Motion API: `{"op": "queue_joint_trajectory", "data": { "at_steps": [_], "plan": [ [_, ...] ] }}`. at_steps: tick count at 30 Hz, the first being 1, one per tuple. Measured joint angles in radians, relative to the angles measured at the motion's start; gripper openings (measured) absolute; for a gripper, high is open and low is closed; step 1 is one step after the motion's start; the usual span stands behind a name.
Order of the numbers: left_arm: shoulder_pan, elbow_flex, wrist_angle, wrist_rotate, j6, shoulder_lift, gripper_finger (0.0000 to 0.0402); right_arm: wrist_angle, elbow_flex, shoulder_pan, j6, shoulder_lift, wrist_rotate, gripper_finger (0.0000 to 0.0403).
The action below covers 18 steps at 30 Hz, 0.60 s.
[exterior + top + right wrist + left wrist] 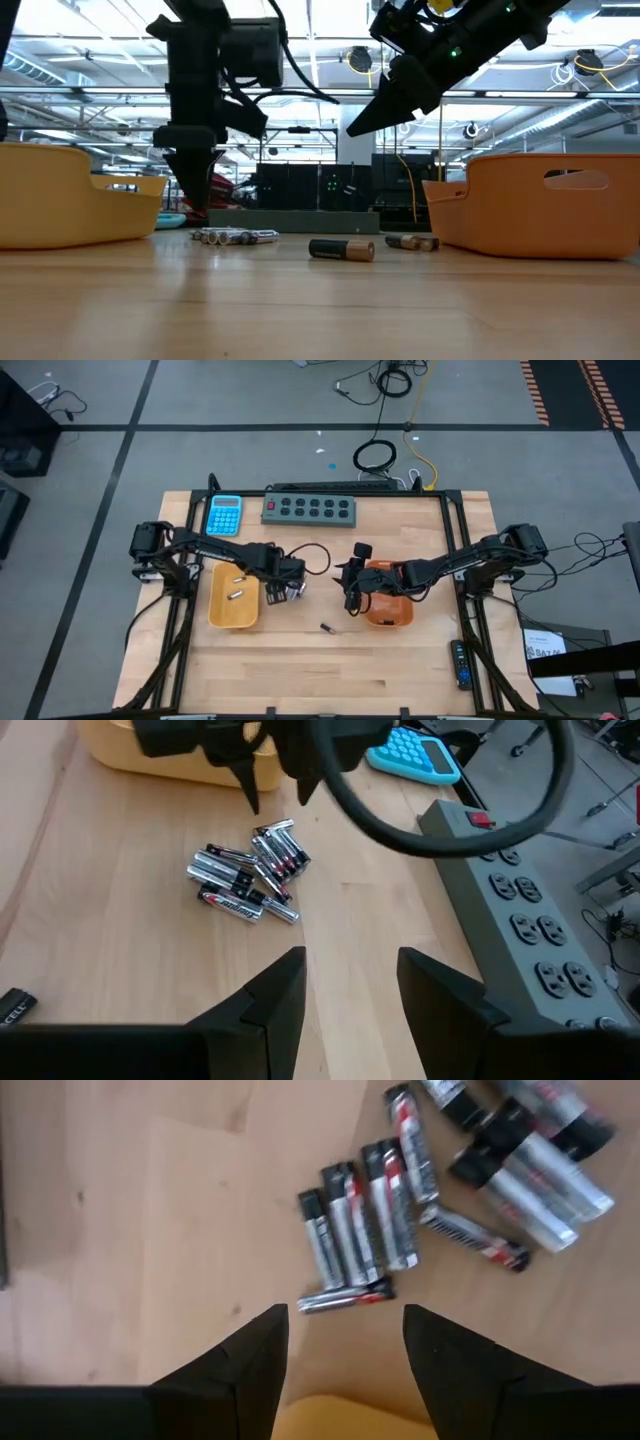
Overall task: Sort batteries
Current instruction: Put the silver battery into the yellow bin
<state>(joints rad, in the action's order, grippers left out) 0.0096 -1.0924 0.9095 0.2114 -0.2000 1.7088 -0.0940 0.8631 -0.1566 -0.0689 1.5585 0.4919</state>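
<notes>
A pile of small batteries (400,1200), silvery-grey with dark and red ends, lies on the wood between the two trays (278,593) (245,880). My left gripper (345,1315) is open and hangs just above the pile's near edge (195,195), touching nothing. Two batteries (237,588) lie in the yellow tray (222,615). One dark battery (326,628) (342,249) lies alone nearer the table's front. My right gripper (350,960) is open and raised beside the orange tray (392,618), pointing toward the pile (370,115).
A grey power strip (310,508) and a blue calculator (224,515) sit along the far edge. The yellow tray (70,200) stands left of the pile, the orange tray (540,210) to the right. Bare wood lies toward the near edge.
</notes>
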Motion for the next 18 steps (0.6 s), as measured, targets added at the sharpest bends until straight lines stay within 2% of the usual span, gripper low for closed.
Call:
{"op": "queue_joint_trajectory", "data": {
  "at_steps": [9, 18],
  "plan": [
    [0.005, 0.000, 0.028, 0.002, 0.222, 0.002, 0.0207, -0.002, 0.000, 0.000, 0.000, 0.000, 0.000, 0.0150],
    [0.010, 0.001, 0.027, 0.026, 0.311, 0.083, 0.0205, -0.007, 0.000, 0.000, -0.003, 0.000, 0.000, 0.0150]
  ]
}}
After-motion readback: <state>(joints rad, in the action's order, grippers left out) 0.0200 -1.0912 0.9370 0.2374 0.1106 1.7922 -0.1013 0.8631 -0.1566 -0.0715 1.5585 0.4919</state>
